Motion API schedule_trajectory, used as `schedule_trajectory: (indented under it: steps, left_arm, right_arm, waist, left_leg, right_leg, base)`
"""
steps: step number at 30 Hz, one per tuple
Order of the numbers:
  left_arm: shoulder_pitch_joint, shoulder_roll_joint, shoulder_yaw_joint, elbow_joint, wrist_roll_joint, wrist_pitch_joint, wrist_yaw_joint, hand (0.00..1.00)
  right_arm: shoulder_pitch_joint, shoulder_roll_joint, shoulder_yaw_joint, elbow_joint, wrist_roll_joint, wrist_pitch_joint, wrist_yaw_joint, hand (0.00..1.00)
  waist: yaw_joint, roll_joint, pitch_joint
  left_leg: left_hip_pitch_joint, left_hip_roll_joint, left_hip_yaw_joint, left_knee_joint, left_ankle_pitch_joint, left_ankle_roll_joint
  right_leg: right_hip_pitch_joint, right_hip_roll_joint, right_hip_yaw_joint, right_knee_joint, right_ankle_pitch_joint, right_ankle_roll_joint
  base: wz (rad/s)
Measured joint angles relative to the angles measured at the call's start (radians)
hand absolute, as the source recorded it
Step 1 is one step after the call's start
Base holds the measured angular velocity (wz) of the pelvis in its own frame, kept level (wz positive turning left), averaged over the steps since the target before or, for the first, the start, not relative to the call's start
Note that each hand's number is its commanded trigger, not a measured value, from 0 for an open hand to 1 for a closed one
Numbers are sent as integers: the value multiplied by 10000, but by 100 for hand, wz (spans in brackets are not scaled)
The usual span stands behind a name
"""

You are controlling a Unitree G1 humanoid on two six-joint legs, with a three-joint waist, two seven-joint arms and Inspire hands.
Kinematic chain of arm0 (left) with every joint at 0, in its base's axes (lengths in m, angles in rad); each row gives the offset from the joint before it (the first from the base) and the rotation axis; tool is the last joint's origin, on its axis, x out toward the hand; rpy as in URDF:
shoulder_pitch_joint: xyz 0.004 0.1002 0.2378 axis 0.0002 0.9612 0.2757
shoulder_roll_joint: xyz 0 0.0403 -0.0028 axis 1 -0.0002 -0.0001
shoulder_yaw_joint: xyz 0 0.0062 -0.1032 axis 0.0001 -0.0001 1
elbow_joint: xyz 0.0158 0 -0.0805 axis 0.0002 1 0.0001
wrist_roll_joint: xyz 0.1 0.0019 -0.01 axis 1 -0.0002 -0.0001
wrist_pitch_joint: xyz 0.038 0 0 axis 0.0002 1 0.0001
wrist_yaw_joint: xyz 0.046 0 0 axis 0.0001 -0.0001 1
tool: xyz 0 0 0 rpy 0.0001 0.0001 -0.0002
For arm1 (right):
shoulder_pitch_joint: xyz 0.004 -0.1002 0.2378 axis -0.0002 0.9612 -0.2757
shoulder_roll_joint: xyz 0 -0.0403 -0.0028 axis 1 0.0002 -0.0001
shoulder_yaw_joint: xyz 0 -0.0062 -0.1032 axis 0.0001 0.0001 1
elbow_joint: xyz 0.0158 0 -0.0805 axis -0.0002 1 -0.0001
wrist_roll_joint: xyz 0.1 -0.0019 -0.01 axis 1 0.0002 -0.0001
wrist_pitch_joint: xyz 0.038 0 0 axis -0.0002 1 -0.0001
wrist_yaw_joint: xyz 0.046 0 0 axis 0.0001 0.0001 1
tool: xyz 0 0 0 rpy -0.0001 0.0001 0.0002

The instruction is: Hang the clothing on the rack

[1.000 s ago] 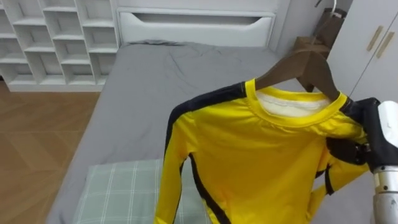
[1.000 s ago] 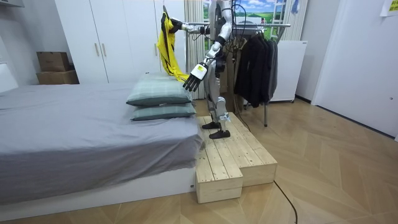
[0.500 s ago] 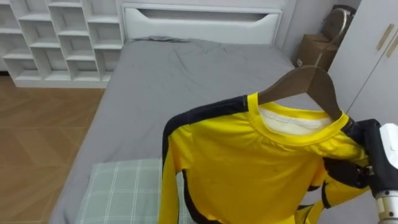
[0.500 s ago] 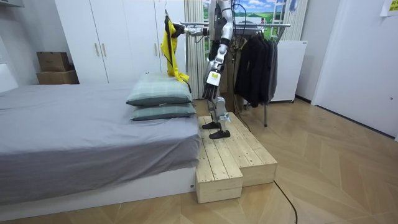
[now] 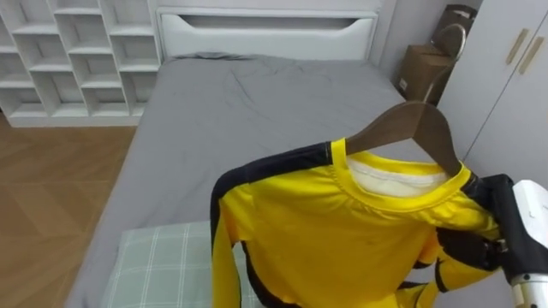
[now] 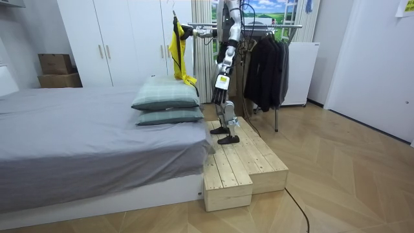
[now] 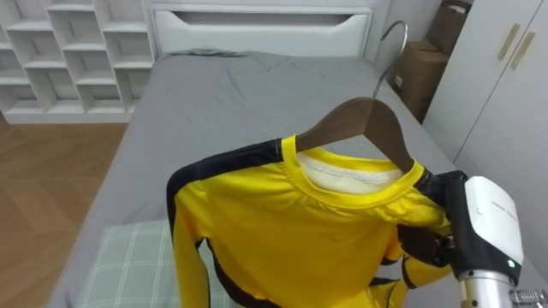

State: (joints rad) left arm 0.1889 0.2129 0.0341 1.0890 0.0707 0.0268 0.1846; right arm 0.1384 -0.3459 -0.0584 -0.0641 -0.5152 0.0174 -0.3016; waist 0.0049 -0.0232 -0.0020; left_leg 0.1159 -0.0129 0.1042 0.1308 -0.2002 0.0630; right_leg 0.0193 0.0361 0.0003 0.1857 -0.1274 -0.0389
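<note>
No legible text or numbers

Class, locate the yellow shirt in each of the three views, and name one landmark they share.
Left eye view: the yellow shirt fills the lower centre and right.
Right eye view: the shirt sits lower centre.
Room view: small, upper centre-left, above the pillows.
Shared landmark: the grey bed.

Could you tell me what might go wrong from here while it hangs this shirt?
The right hand grips the yellow shirt at one shoulder only, so the wooden hanger could tip and shed it. The clothes rack stands behind the robot; turning on the raised wooden platform risks a misstep.
</note>
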Motion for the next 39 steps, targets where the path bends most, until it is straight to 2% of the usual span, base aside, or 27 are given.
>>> schedule_trajectory:
  steps: [6,13,19,25,30,39]
  left_arm:
    - [3,0,-29,-1,-7,161,1,0]
    - [3,-7,-71,0,-7,167,20,0]
    - [-37,-15,-76,140,-8,181,20,0]
    - [-33,-19,-72,308,-9,174,14,0]
    - [-32,-20,-72,290,-8,174,1,0]
    - [-52,-27,-69,288,3,174,31,0]
  right_arm:
    - [4,5,102,0,-28,64,-1,100]
    - [3,9,325,-1,-289,65,-8,100]
    - [-22,169,386,-3,-806,65,-84,100]
    - [-158,279,362,-173,-953,71,-93,100]
    - [-214,282,368,-1031,-1128,51,-266,100]
    - [-227,290,365,-1061,-1216,56,-272,100]
  waist:
    - [2,33,22]
    - [22,23,24]
    - [187,-37,27]
    - [224,-151,83]
    - [234,-202,52]
    - [179,-194,57]
  left_leg:
    - [0,2,34,3,-3,-2]
    - [1,3,62,9,-4,-3]
    - [78,11,183,0,-22,2]
    - [97,1,244,33,-65,42]
    - [7,3,273,37,-70,52]
    - [8,10,270,25,-98,64]
  right_leg:
    - [-1,6,18,6,-4,6]
    - [-14,15,57,28,-5,7]
    - [-12,30,165,60,-5,8]
    - [-44,14,210,167,-30,48]
    - [-154,14,221,182,-25,55]
    - [-159,16,218,195,-25,55]
  base:
    - [0]
    - [0]
    - [-6]
    - [-3]
    - [-1]
    - [0]
